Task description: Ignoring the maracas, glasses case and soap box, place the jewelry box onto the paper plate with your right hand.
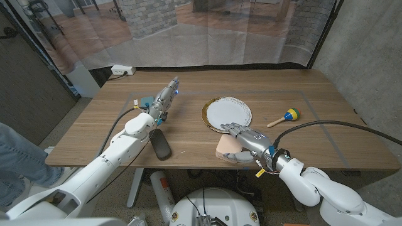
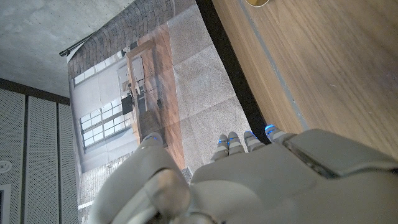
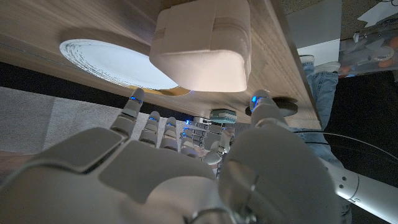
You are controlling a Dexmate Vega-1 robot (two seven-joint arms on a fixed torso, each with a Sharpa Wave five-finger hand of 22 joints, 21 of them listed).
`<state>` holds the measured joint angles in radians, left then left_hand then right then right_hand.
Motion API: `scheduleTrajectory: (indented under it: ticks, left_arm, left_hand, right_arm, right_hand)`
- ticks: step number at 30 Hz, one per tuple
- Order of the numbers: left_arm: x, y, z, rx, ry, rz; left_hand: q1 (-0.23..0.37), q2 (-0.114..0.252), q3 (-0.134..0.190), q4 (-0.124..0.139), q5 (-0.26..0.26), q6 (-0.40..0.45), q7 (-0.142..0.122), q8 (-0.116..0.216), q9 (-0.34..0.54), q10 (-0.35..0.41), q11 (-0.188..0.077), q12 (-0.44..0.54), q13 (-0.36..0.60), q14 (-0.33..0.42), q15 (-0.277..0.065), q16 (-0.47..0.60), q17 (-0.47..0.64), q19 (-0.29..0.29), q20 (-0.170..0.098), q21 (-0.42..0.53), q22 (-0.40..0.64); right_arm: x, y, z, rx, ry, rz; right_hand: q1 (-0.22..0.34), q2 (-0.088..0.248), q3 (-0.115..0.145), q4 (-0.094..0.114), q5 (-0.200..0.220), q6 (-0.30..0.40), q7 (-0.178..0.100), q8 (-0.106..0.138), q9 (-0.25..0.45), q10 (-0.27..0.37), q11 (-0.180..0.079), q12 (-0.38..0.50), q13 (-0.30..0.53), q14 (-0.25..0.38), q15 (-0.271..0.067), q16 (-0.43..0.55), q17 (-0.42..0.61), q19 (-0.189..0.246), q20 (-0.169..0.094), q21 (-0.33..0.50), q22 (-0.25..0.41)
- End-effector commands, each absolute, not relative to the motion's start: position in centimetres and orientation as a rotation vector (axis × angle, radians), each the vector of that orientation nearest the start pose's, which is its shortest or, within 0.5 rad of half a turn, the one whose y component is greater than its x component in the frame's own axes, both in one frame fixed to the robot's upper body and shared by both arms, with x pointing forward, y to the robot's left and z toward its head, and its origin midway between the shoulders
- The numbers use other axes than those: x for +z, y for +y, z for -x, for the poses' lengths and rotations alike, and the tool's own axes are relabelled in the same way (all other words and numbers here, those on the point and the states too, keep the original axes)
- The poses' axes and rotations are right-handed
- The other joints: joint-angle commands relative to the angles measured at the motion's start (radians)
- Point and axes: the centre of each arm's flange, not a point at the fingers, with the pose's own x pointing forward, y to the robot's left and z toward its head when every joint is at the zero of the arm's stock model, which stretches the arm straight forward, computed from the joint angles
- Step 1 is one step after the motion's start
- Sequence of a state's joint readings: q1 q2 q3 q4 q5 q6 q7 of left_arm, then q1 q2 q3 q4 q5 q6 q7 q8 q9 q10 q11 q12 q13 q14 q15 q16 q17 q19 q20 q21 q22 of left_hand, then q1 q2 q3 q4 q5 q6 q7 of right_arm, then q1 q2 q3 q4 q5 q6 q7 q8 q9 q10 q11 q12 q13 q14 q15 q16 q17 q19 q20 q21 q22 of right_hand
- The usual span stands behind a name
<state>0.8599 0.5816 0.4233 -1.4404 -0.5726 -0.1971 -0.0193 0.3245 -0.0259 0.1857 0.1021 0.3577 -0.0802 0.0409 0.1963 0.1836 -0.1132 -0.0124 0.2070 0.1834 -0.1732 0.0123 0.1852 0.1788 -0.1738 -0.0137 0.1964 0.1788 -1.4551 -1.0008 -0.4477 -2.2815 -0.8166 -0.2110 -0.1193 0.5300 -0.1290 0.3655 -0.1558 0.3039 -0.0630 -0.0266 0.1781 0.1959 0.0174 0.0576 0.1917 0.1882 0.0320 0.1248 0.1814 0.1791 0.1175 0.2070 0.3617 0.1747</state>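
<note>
While my right robot hand (image 1: pixel 242 135) hovers spread beside the jewelry box (image 1: pixel 227 148), I should straddle it squarely before lifting toward the paper plate (image 1: pixel 227 113).

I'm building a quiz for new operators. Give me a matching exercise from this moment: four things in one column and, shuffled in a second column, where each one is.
Things
1. jewelry box
2. paper plate
3. maraca
4. glasses case

Places
A. middle of the table, beyond the right hand
B. near edge of the table, under the left arm
C. near edge, next to the right hand's fingers, short of the plate
D. to the right of the plate

Pairs: 1-C, 2-A, 3-D, 4-B
</note>
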Motion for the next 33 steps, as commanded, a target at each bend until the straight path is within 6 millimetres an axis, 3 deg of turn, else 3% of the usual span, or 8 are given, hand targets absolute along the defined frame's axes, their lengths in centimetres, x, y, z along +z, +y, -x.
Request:
scheduleTrajectory:
  ticks: [1,33]
  left_arm:
    - [-2.0,25.8,-63.8,-0.283,-0.566,-0.115]
    - [-2.7,25.1,-65.0,-0.295,-0.528,-0.119]
  left_hand:
    - [0.006,0.004,-0.005,-0.001,-0.003,0.001,-0.003,0.002,0.003,0.001,-0.005,-0.003,0.005,-0.027,-0.005,0.001,0.003,-0.081,0.006,0.003,0.005]
    - [0.008,0.009,-0.010,-0.001,-0.004,0.002,-0.003,0.002,0.003,0.003,-0.005,-0.002,0.005,-0.027,-0.006,0.001,0.003,-0.084,0.008,0.004,0.005]
  right_arm:
    - [-14.3,-17.5,-43.8,0.204,-0.706,1.584]
    - [-15.6,-18.0,-45.1,0.248,-0.614,1.550]
  right_hand:
    - [0.015,0.000,-0.007,-0.001,0.008,-0.013,0.002,0.006,0.002,-0.003,0.000,0.007,0.005,0.005,0.001,0.007,0.003,0.009,0.005,-0.006,0.002]
    - [0.026,0.001,-0.010,0.005,0.024,-0.014,0.006,0.014,0.002,0.002,0.001,0.015,0.006,0.022,-0.006,0.012,0.004,0.038,0.007,-0.013,0.003]
